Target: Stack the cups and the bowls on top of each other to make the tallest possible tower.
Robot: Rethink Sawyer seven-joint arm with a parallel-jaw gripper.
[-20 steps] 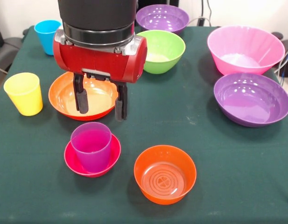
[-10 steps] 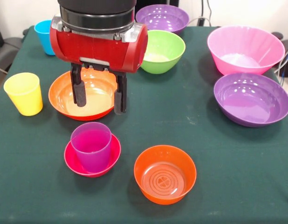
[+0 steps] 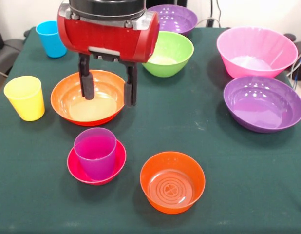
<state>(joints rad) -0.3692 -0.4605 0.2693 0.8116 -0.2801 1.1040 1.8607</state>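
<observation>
We see the gripper (image 3: 108, 91) with its jaws spread, nothing between them, hanging over the wide orange bowl (image 3: 88, 97); one finger sits over the bowl's inside, the other over its right rim. That bowl is our landmark.

Just in front of it: the purple cup (image 3: 96, 152) standing upright inside the small red bowl (image 3: 96, 163) — the only stack on the table. Front-right of the wide orange bowl, beside that stack: the small orange bowl (image 3: 172, 181), empty. Left of it, near: the yellow cup (image 3: 25, 97), upright. Behind-left: the blue cup (image 3: 51, 38), upright. Behind-right: the lime green bowl (image 3: 170, 52), partly hidden by the red gripper body, and behind that a purple bowl (image 3: 174, 19). Well apart to the right: the second purple bowl (image 3: 263, 103), with the big pink bowl (image 3: 256, 51) just behind it. All rest on the green table cloth (image 3: 199, 126).
</observation>
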